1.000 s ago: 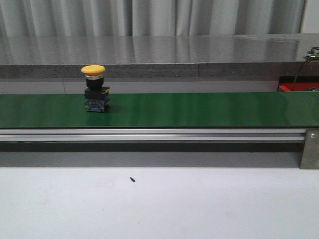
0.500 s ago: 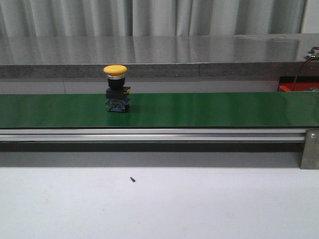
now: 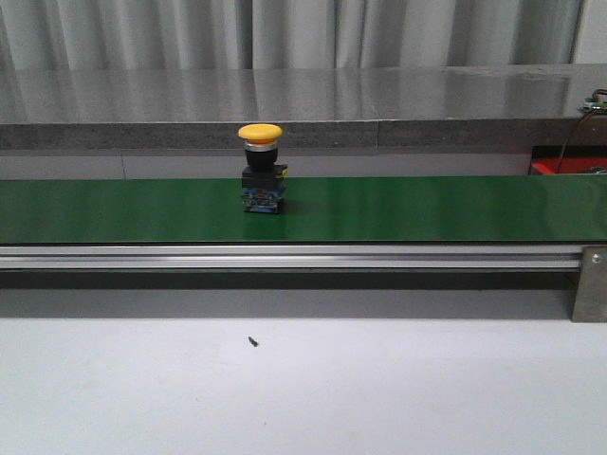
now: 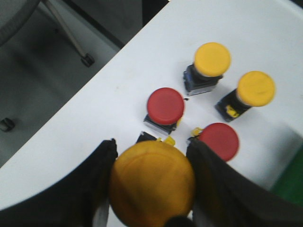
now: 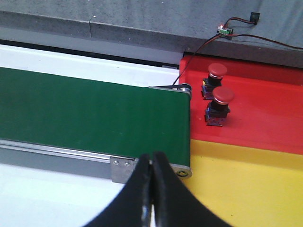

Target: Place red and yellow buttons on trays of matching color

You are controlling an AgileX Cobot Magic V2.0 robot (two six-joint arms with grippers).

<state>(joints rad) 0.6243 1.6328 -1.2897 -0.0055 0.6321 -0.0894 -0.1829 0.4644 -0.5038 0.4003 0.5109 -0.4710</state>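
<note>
The left gripper (image 4: 152, 189) pinches a yellow button (image 4: 152, 184) — four more buttons lie just past its fingertips. The right gripper (image 5: 152, 189) is pressed together beside the belt (image 5: 94, 118), trays ahead — red tray (image 5: 265, 118), yellow tray (image 5: 246, 189).

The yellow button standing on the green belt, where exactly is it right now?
In the front view the yellow button stands upright on the green belt, slightly left of centre, alone, with no pincer near it.

Four yellow buttons (image 3: 261, 166), four red buttons (image 5: 216, 72)
</note>
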